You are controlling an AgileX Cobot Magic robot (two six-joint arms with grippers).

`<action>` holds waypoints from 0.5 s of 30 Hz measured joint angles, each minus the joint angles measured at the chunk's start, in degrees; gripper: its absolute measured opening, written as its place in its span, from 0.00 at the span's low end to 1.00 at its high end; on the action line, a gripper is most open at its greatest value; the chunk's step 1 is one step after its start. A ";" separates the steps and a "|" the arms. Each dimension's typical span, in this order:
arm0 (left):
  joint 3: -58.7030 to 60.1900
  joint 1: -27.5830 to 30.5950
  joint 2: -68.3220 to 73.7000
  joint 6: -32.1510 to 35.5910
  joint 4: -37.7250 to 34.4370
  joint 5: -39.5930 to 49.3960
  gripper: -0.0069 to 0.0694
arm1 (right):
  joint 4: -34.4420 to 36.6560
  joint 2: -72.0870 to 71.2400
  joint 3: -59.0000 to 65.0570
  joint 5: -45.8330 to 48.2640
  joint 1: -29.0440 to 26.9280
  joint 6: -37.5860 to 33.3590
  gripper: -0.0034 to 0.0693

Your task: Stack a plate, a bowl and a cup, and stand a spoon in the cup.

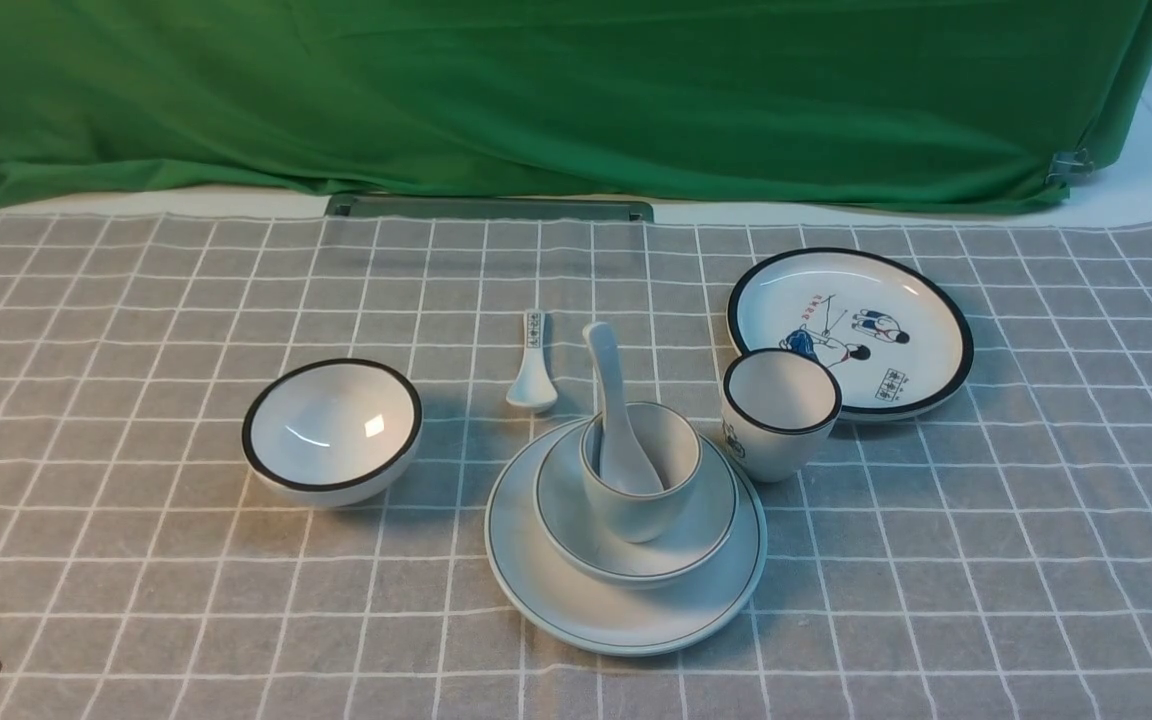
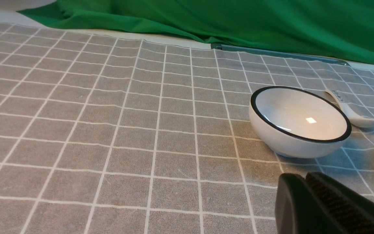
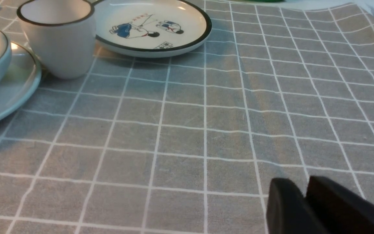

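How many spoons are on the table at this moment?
2. The plain white spoon stands in the cup atop the stack; the printed-handle spoon lies on the cloth behind the stack. None looks hidden.

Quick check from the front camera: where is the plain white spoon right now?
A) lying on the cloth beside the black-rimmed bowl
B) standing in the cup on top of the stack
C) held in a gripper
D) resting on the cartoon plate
B: the spoon stands with its scoop down in the cup, which sits in the bowl on the plate.

Bright, even light; soft shadows.
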 joint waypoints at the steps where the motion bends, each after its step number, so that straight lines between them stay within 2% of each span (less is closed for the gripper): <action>1: 0.00 0.00 0.00 0.00 0.00 -0.05 0.11 | 0.00 0.00 0.00 0.00 0.00 0.00 0.24; 15: 0.00 0.00 0.00 0.24 0.00 -0.22 0.11 | 0.00 0.00 0.00 0.00 0.00 0.00 0.30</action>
